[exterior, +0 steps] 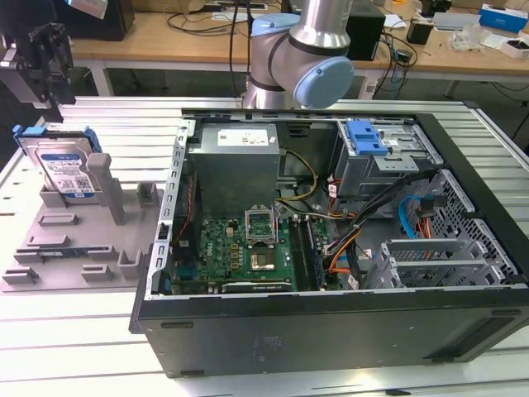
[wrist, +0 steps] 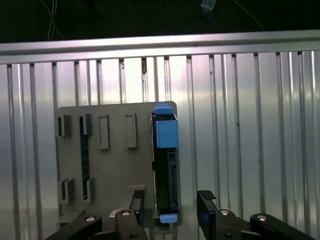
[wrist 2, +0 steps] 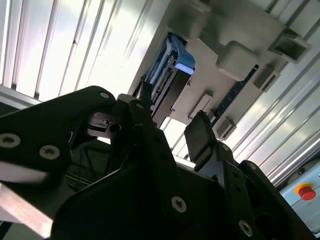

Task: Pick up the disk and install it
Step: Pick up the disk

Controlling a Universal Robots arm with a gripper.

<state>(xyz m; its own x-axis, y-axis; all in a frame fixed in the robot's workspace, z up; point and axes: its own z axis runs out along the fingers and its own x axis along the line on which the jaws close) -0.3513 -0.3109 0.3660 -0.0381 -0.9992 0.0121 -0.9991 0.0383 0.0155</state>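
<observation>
Tool (wrist: 172, 200) spread, above disk (wrist: 165, 165), not touching. Disk propped on edge in grey holder (wrist: 110, 165), likely leaving both faces open to grasp.

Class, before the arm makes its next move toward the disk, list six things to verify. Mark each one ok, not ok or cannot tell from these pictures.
1. The gripper is open: ok, its fingers stand apart in both wrist views.
2. The gripper holds nothing: ok, it hangs above the disk, apart from it.
3. The disk stands in a slot of the grey fixture: ok.
4. The disk lies in line between the fingers in the first wrist view: ok.
5. The computer case is open: ok.
6. The drive cage has room for the disk: cannot tell.
</observation>
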